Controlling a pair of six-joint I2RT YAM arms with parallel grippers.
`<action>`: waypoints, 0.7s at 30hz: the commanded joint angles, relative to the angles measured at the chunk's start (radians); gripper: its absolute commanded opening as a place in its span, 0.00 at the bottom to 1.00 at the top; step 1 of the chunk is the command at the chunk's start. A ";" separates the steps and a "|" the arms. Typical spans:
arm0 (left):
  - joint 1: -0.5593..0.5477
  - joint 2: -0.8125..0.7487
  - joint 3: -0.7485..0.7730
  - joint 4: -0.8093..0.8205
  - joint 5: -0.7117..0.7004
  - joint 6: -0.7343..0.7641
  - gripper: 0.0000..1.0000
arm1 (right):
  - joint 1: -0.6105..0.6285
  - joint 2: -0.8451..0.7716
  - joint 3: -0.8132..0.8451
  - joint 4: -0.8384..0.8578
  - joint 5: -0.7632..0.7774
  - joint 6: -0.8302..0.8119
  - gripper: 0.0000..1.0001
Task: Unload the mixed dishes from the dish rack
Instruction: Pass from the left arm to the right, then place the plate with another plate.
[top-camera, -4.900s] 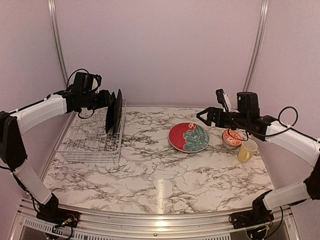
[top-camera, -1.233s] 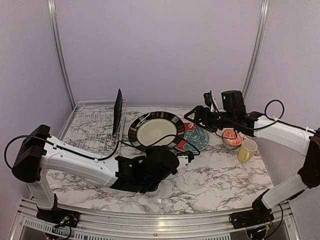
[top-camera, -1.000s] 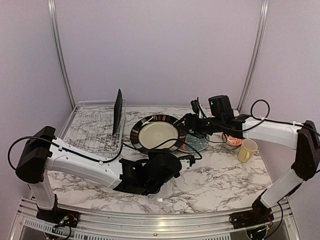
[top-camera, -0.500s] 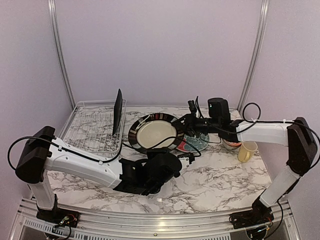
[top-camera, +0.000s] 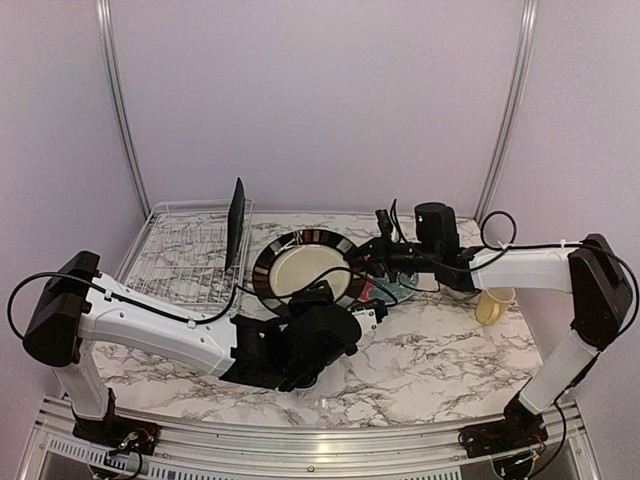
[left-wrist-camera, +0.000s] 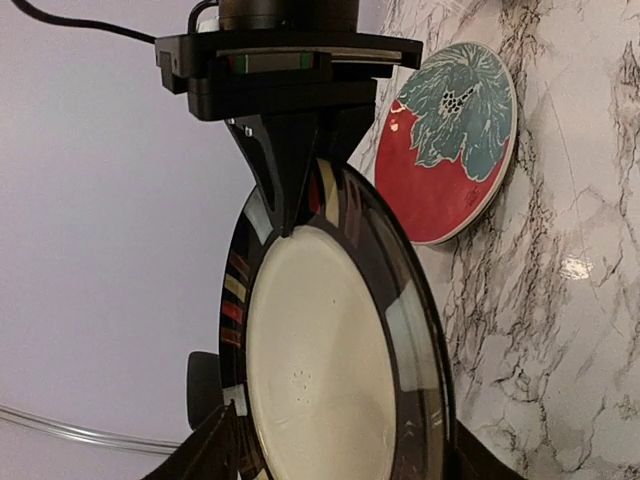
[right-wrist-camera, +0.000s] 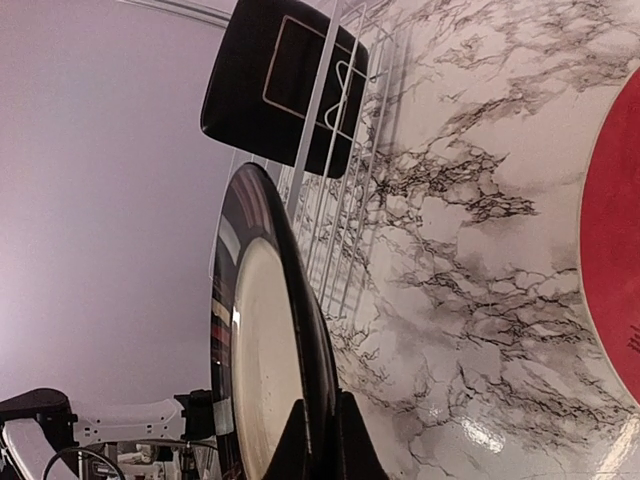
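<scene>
Left gripper (left-wrist-camera: 330, 455) opening to release the black-rimmed cream plate (top-camera: 303, 272) at its near rim, right gripper (right-wrist-camera: 318, 435) clamped on its opposite rim, red plate with teal leaves (left-wrist-camera: 448, 138) on the marble just beyond.

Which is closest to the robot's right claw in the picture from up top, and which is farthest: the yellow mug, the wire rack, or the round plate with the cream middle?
From the right gripper:
1. The cream-centered plate, touching the gripper at its right rim, held up by it.
2. The yellow mug, on the table at the right, past the forearm.
3. The dish rack, far left, back corner.
</scene>
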 joint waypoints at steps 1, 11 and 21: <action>0.003 -0.115 -0.012 -0.132 0.061 -0.197 0.70 | -0.030 -0.051 -0.009 0.156 -0.032 0.006 0.00; 0.090 -0.427 -0.091 -0.318 0.544 -0.553 0.92 | -0.162 -0.092 -0.033 0.061 -0.019 -0.061 0.00; 0.569 -0.728 -0.070 -0.352 1.024 -0.784 0.99 | -0.291 -0.065 -0.015 -0.061 0.001 -0.163 0.00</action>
